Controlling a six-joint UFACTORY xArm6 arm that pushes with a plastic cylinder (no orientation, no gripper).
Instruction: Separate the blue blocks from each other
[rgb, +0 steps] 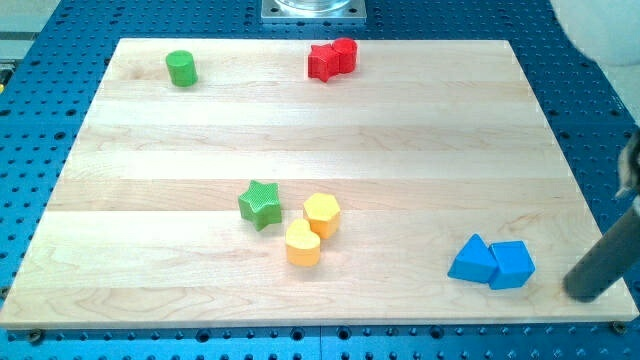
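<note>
My tip (582, 293), a dark rod end with no fingers to clench, rests just right of two touching blue blocks: triangular (472, 261) and cube-like (511, 265), on the wooden worktop (320, 140).

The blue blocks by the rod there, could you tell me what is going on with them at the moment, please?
I am to push the two blue blocks apart. The blue triangle and the blue cube-like block sit touching near the board's bottom right corner. My tip is just to the view's right of them, not yet touching. The green, yellow and red blocks lie elsewhere, out of the way.
</note>
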